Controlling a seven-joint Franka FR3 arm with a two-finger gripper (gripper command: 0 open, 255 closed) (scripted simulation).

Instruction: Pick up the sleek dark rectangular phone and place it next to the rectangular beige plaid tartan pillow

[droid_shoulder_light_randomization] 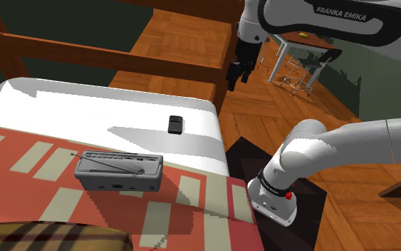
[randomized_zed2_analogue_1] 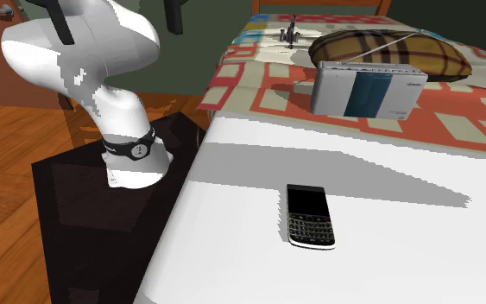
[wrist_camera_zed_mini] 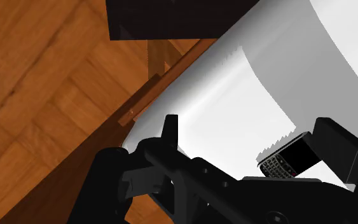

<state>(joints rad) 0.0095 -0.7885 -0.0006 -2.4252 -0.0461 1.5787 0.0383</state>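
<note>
The dark phone (droid_shoulder_light_randomization: 175, 124) with a keypad lies flat on the white sheet (droid_shoulder_light_randomization: 85, 107) of the bed, close to the edge nearest the stand. In the second exterior view the phone (randomized_zed2_analogue_1: 310, 216) has its keys toward the camera. My gripper (droid_shoulder_light_randomization: 238, 71) hangs open well above the bed's corner, up and to the shoulder view's right of the phone. In the wrist view the phone (wrist_camera_zed_mini: 289, 158) shows far below, close to one finger (wrist_camera_zed_mini: 336, 146); nothing is held in the gripper (wrist_camera_zed_mini: 254, 137). The beige plaid pillow (randomized_zed2_analogue_1: 396, 47) rests on the patterned blanket beyond a radio.
A grey radio (droid_shoulder_light_randomization: 119, 172) with its aerial out stands on the red patterned blanket (droid_shoulder_light_randomization: 21, 178) between the phone and the pillow (droid_shoulder_light_randomization: 49, 237). A wooden bed frame (droid_shoulder_light_randomization: 106, 57) runs behind. The dark stand (randomized_zed2_analogue_1: 85, 207) and arm base (randomized_zed2_analogue_1: 133, 164) sit beside the bed.
</note>
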